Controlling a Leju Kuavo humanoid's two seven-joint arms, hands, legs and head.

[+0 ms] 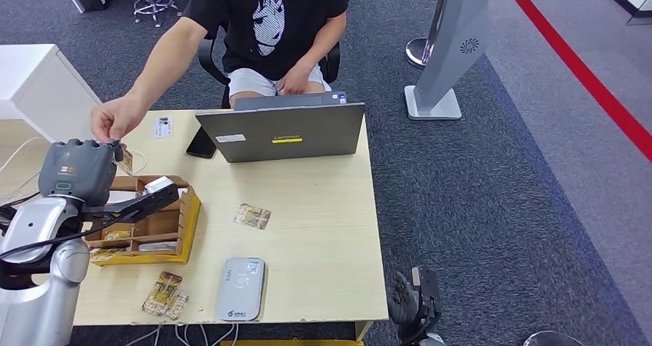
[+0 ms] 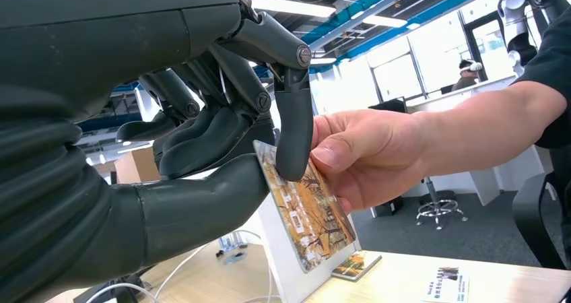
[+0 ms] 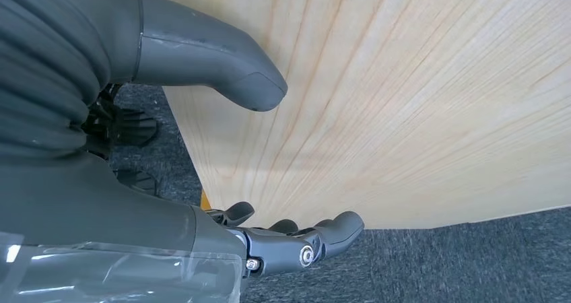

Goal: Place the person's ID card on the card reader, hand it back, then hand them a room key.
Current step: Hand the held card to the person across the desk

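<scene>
My left hand is raised over the table's left side and pinches an orange-brown patterned card between thumb and a finger. In the left wrist view the card stands on edge in my left hand, and the person's hand grips its far side. The seated person reaches over with that hand. The grey card reader lies near the table's front edge with nothing on it. My right hand hangs beside the table's front right corner; my right hand is open and holds nothing.
A wooden tray with cards sits below my left hand. Similar patterned cards lie at the table's middle and front. A small white card, a phone and an open laptop are at the far edge.
</scene>
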